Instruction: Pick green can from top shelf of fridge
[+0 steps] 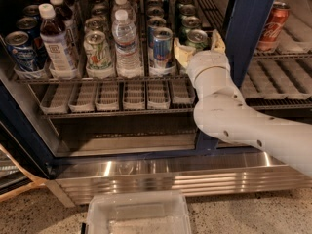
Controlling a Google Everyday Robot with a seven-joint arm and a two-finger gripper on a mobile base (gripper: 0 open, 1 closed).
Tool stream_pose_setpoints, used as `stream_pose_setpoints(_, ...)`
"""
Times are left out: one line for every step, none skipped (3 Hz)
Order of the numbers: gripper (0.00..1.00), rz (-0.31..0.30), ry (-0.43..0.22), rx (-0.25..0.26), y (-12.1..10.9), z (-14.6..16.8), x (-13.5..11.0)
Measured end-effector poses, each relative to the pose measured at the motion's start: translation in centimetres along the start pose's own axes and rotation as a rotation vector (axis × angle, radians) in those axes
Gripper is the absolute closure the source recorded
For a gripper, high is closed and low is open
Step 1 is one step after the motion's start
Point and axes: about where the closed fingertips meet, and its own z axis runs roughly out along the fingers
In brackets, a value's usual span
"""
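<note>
Fridge [248, 28]: large glass-door display cooler with a dark blue door frame, seen with the door opening exposed. A ribbed stainless-steel base panel [161, 174] is noted beneath it.

Arm [234, 121]: white, jointed, entered from the lower right and bent upward in front of the blue frame post.

Top shelf [97, 79]: grey wire rack with clear plastic lane trays, loaded in rows from front to back. A second wire rack [131, 94] with unfilled ribbed trays is seen just below it.

A clear rectangular plastic bin [139, 213] is recorded on the speckled floor, in front of the base panel.

Front row of the shelf:
- a dark-liquid bottle with a white cap [56, 43]
- a clear water bottle [126, 43]
- a blue can [19, 50] at the far end
- a whitish can with a green logo [97, 50]
- a blue-and-silver can [162, 45]

A red can [272, 26] is seen in the neighbouring section, beyond the frame post.

Gripper [200, 47]: cream-coloured, two-finger, positioned at the front of the shelf lane nearest the frame post. Its fingers [181, 52] are held apart. One is beside the blue-and-silver can and the other is against the frame side.

Green can [197, 37]: shiny dark-green body with a silver top, standing upright at the front of that lane, between the two fingers. Contact with the can wall could not be confirmed.
</note>
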Motion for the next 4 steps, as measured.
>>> stream_pose_setpoints(0.36, 0.007, 0.014, 0.009, -0.1, 0.2, 0.5)
stream_pose_setpoints(0.39, 0.007, 0.014, 0.009, 0.1, 0.2, 0.5)
stream_pose_setpoints(0.4, 0.028, 0.068, 0.001, 0.0, 1.0, 2.4)
stream_pose_setpoints(0.39, 0.028, 0.068, 0.001, 0.3, 1.0, 2.4)
